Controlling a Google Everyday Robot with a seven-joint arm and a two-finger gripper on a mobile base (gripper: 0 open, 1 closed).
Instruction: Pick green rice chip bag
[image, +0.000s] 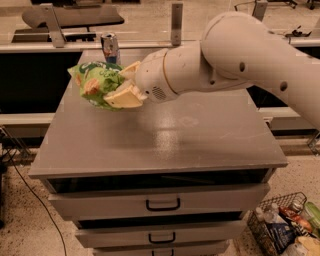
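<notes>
The green rice chip bag is a crumpled light-green foil bag with tan chip pictures. It hangs in the air above the left part of the grey cabinet top. My gripper is shut on the bag's right side, with one cream finger in front of it and another behind. The white arm reaches in from the right.
A soda can stands at the back left of the cabinet top, just behind the bag. The cabinet has several drawers below. A wire basket of groceries sits on the floor at the lower right.
</notes>
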